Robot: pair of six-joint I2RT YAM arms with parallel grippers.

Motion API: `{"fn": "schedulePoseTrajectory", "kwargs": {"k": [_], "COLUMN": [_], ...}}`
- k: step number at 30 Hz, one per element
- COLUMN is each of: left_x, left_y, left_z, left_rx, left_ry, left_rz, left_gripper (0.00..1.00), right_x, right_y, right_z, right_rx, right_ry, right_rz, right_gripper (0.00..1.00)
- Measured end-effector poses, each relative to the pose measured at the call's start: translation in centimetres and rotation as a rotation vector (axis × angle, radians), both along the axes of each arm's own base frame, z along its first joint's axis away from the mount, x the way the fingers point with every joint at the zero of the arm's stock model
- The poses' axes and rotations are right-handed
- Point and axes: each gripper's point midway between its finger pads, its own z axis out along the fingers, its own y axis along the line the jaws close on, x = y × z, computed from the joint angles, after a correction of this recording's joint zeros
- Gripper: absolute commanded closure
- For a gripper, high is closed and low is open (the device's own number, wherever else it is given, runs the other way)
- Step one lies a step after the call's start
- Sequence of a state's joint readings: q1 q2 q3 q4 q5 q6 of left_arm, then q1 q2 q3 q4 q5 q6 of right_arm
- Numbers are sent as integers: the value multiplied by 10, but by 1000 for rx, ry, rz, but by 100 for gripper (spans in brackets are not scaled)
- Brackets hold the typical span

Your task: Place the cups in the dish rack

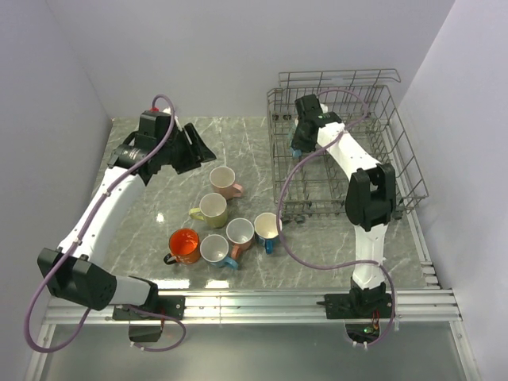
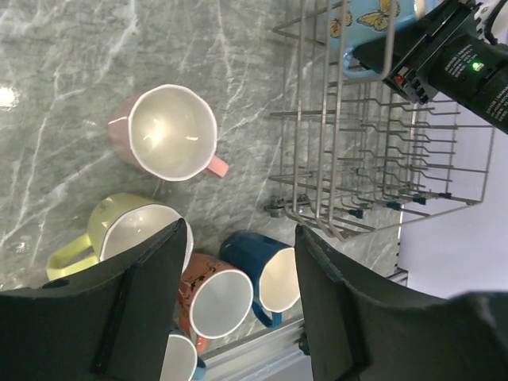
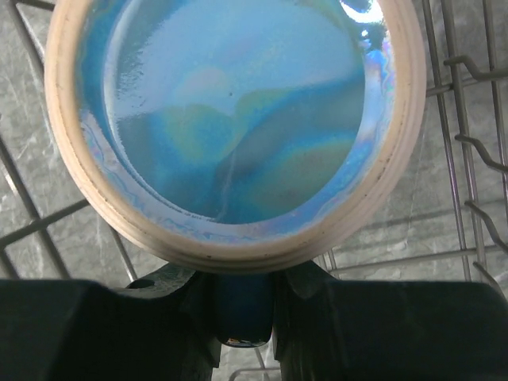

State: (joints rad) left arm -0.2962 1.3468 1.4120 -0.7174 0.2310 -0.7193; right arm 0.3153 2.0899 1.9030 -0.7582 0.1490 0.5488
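Six cups stand on the marble table: pink (image 1: 225,181), yellow-green (image 1: 212,209), orange (image 1: 184,246), light blue (image 1: 215,250), salmon (image 1: 240,232) and dark blue (image 1: 267,228). My left gripper (image 1: 194,147) hovers open above them; its wrist view looks down on the pink cup (image 2: 171,131), salmon cup (image 2: 214,298) and dark blue cup (image 2: 266,274). My right gripper (image 1: 304,143) is inside the dish rack (image 1: 413,171), shut on the handle (image 3: 242,305) of a light blue butterfly cup (image 2: 373,16). That cup's glazed base (image 3: 230,111) faces the right wrist camera.
The rack (image 2: 373,226) sits at the back right, its near left corner close to the dark blue cup. White walls close in the table on three sides. An aluminium rail (image 1: 254,302) runs along the near edge.
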Motion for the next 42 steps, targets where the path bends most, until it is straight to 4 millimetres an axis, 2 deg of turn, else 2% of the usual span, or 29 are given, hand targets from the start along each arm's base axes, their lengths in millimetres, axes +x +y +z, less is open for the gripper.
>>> {"fn": "schedulePoseTrajectory", "kwargs": {"k": [3,4,6,9,10,11,12,14,15,18,21,24,31,35,37,40,41,42], "left_x": [3,5,8,14,15,16,18,19,20,22,25,27,27,31,33,37,38,40], "left_y": [3,5,9,17,20,21,22,24,25,26,25,24,14,8,7,6,5,5], "left_z": [-8,-14,-30,-60,-69,-74,-79,-84,-86,-89,-94,-104,-132,-148,-157,-171,-176,-179], "left_rx": [24,41,84,161,183,195,210,227,231,238,242,252,287,309,323,335,338,339], "left_ry": [18,31,70,146,167,177,185,193,194,200,203,215,258,273,285,305,312,315], "left_rz": [13,20,29,51,54,56,59,60,63,67,68,65,26,6,-1,-7,-9,-8], "left_gripper": [41,43,44,45,45,45,45,45,45,46,47,48,49,52,56,68,85,91], "right_x": [4,4,5,6,6,6,7,8,7,0,-10,-21,-53,-80,-97,-121,-129,-137], "right_y": [1,1,0,-1,-1,-1,0,6,9,13,12,6,-6,-5,-6,-9,-10,-11], "right_z": [-11,-18,-28,-29,-29,-29,-28,-26,-24,-17,-1,31,124,153,158,158,156,155], "right_rx": [-7,-11,-22,-35,-38,-36,-34,-21,-20,-25,-17,-9,60,99,111,126,130,134], "right_ry": [8,19,37,37,37,36,32,22,20,24,23,-12,-157,-203,-206,-196,-193,-189], "right_rz": [-1,0,0,6,8,9,14,25,38,61,66,62,52,72,85,102,108,112], "right_gripper": [100,91,82,66,56,50,34,23,12,9,5,5,4,4,4,4,4,4]}}
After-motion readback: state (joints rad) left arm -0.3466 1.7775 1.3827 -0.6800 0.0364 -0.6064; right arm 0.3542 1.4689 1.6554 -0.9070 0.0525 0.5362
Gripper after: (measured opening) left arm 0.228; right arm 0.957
